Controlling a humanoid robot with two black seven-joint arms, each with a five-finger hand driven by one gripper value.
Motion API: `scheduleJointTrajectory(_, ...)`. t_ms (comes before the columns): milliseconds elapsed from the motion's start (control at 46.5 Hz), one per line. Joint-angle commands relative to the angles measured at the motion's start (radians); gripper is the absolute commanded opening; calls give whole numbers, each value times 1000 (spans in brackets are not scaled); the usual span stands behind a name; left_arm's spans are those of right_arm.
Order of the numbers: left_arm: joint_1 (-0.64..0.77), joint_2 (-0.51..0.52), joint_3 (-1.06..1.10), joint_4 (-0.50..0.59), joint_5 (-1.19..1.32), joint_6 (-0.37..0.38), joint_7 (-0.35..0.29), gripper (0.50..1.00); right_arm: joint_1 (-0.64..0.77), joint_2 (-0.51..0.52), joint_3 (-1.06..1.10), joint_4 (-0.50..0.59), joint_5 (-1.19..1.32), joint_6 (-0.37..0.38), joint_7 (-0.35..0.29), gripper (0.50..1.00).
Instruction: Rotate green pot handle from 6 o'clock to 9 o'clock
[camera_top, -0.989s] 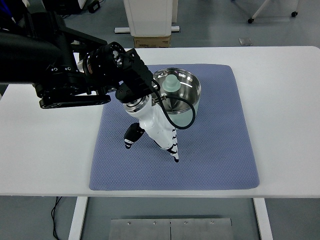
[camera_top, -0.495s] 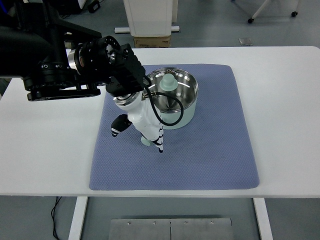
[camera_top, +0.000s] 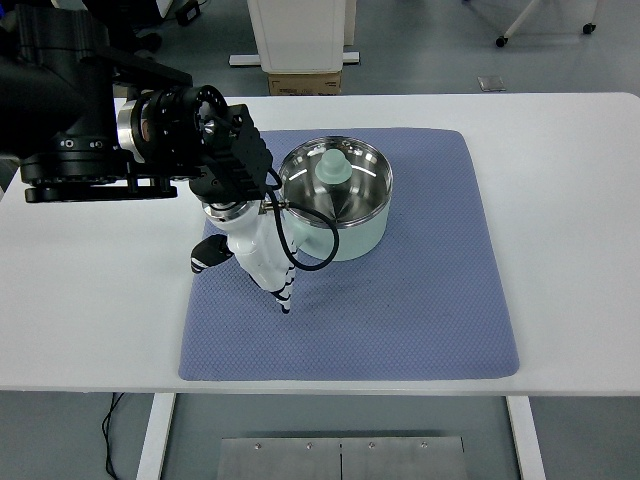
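**Handle hidden under the hand: slip and pot drift are the risks**

The green pot (camera_top: 335, 205) sits on the blue mat (camera_top: 420, 300), a little above and slightly right of the frame's centre, with a pale green lid knob (camera_top: 333, 167) showing inside its steel bowl. The left hand (camera_top: 258, 262) reaches in from the upper left and lies just left of and below the pot, against its wall. Its white fingers (camera_top: 283, 292) point down toward the lower middle of the frame, close together; whether they clamp the handle cannot be told, since the handle itself is not visible under the hand and wrist. A black cable (camera_top: 300, 262) loops beside the pot's lower left wall.

The main risk, as I judge it, is that the fingers push rather than grip, so the whole pot slides across the mat instead of turning. The mat could also bunch under it. The cable loop may catch the rim and drag the pot off line. The right hand is not in view.
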Motion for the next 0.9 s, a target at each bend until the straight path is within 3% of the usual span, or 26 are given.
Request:
scheduleJointTrajectory(0, 0, 0, 20, 0, 18, 0, 0, 1000, 0, 0, 1, 0, 0, 0, 0, 1000)
scheduleJointTrajectory(882, -9, 11, 92, 65, 138, 1, 0, 1000, 0, 0, 1, 0, 0, 0, 0, 1000)
